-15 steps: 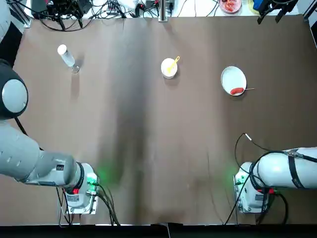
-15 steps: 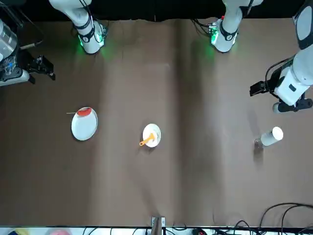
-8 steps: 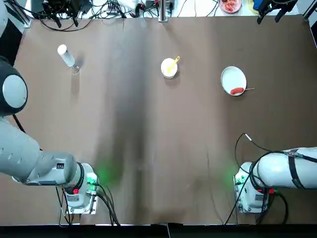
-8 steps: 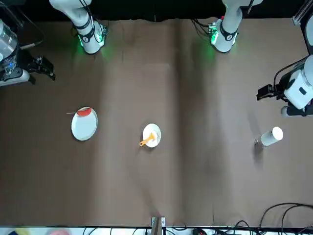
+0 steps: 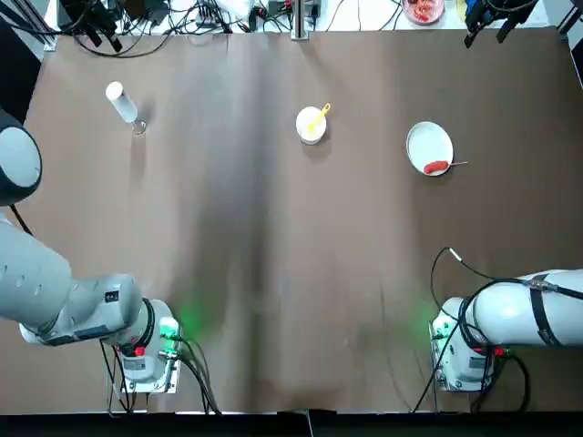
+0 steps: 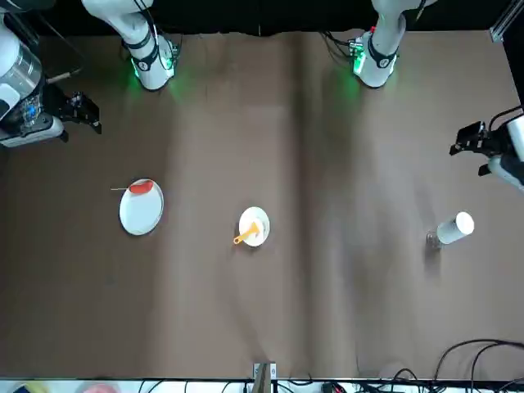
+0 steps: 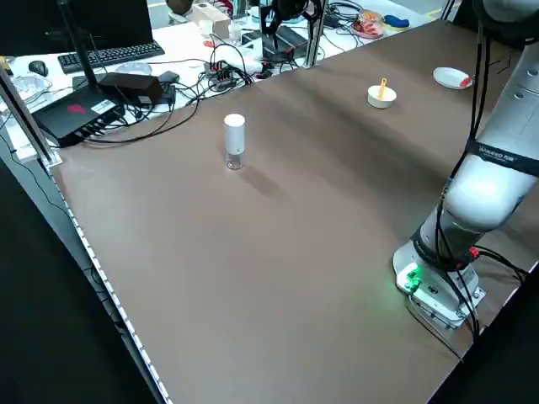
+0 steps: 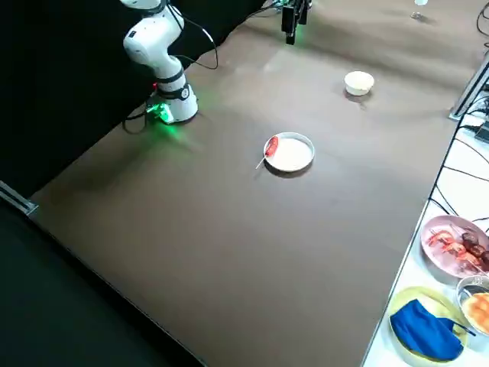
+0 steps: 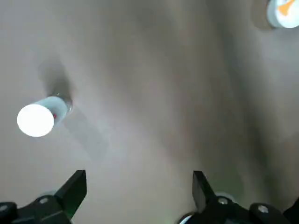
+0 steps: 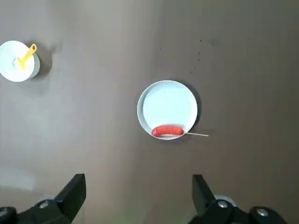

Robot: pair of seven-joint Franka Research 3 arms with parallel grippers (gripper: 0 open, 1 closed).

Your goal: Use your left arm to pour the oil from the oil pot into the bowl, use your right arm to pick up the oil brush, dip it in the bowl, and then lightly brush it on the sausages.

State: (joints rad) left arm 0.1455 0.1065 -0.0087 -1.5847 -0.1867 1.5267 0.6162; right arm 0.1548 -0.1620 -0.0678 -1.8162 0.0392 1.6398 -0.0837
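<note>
Oil pot (image 9: 41, 116), white-capped and clear, is seen upright beyond the wide-open, empty left gripper (image 9: 139, 186); the right gripper (image 10: 138, 189), likewise spread and empty, is shown above the sausages (image 10: 168, 130) in its wrist view.

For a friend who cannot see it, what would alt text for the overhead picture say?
A brown table seen from above: an upright oil pot at far left, a white bowl holding a yellow oil brush mid-table, and a sausage on a white plate to the right. Both arm bases sit at the near edge.
</note>
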